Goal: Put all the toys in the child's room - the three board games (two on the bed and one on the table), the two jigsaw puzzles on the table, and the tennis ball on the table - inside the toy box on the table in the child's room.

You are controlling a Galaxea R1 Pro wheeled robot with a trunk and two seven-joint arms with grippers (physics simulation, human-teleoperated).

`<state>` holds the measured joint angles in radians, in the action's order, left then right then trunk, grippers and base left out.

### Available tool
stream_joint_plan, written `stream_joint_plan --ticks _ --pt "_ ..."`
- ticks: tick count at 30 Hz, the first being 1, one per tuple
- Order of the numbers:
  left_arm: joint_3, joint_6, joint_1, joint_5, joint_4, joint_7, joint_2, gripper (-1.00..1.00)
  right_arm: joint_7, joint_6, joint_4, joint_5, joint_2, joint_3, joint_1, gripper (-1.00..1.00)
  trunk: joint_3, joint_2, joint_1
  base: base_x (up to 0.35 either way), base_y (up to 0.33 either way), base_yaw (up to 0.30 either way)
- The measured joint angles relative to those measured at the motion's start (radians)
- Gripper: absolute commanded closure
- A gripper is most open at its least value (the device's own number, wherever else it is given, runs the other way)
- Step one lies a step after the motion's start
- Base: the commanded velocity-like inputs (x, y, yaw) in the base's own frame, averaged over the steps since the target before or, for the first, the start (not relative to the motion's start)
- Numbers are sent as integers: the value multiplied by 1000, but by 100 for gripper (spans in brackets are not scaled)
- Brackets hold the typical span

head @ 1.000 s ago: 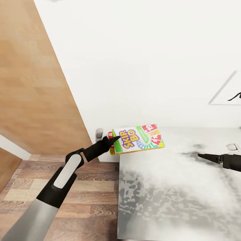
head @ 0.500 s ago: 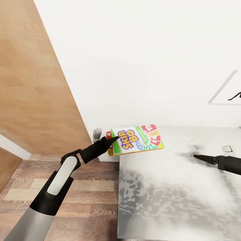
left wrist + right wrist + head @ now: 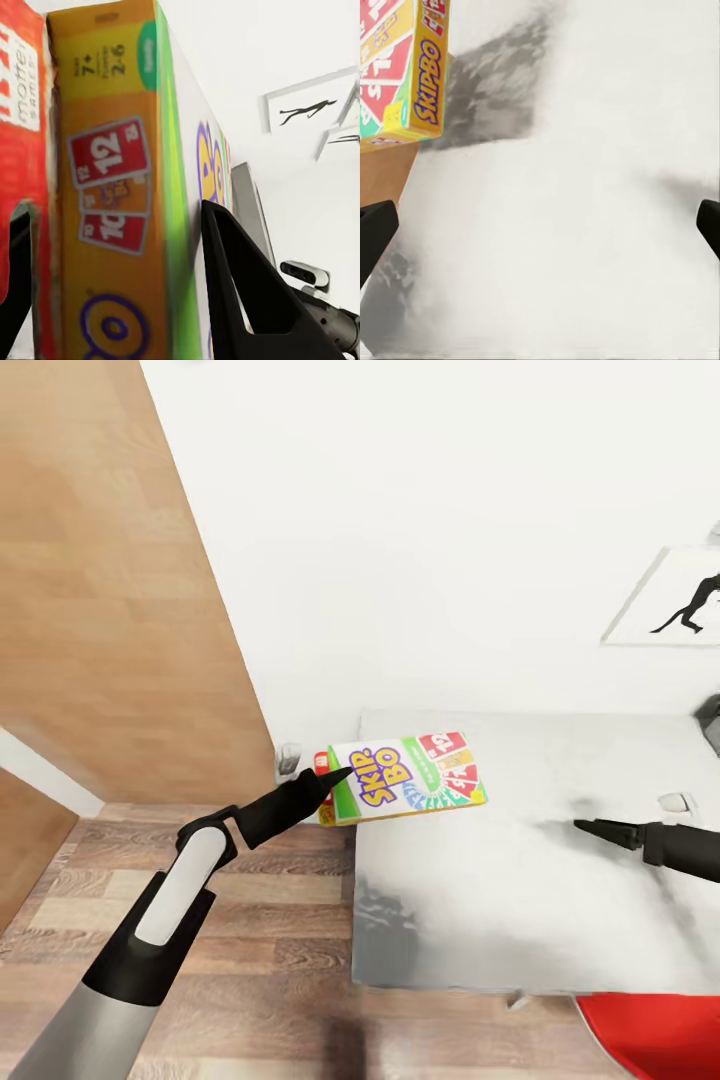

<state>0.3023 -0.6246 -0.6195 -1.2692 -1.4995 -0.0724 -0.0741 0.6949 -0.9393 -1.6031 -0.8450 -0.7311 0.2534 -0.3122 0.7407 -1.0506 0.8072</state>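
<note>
The SKIP-BO board game (image 3: 405, 777) is clamped at one short end between the two fingers of the left gripper (image 3: 335, 777); in the left wrist view a finger (image 3: 247, 292) is seen on each broad face of the box (image 3: 112, 195). The box is held level, printed face up, above the far left corner of the table (image 3: 520, 920). Its long axis is directed away from the gripper, across the table top toward the right gripper (image 3: 590, 826). The right gripper is held over the table, well apart from the box; its fingertips (image 3: 375, 229) are seen spread wide with nothing between them. Beyond the table, a white wall (image 3: 450, 530) carries a framed picture (image 3: 675, 605).
</note>
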Motion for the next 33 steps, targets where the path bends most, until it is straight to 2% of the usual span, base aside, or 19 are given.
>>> stream_joint_plan --ticks 2,3,8,13,27,28,29,33 --pt "0 0 0 -1 -4 0 -1 100 -10 1 -2 1 0 1 0 -100 0 0 0 -329 0 0" --pt "-1 1 0 -2 -11 0 -3 100 -19 2 -3 1 0 16 0 -100 0 0 0 -332 0 0" --pt "0 5 3 -5 -30 -1 -4 100 -25 -4 -4 1 -2 44 0 -100 0 0 0 -317 0 70" --pt "0 10 13 0 -47 -3 -3 100 -25 -6 -4 2 -2 47 0 -100 0 0 0 -172 0 212" --pt "1 17 24 -1 -62 -3 -4 100 -26 -7 -5 1 -2 52 0 -100 0 0 -1 -16 -39 49" --pt "2 18 24 -1 -62 -2 -3 100 -26 -7 -5 2 -2 56 0 -100 0 0 -1 105 -229 3" --pt "2 18 25 -1 -63 -1 -3 100 -26 -8 -5 1 -2 78 1 -100 0 0 -1 110 -236 2" --pt "3 18 25 1 -63 0 -3 100 -26 -8 -5 1 -1 86 1 -100 0 0 -1 120 -247 1"
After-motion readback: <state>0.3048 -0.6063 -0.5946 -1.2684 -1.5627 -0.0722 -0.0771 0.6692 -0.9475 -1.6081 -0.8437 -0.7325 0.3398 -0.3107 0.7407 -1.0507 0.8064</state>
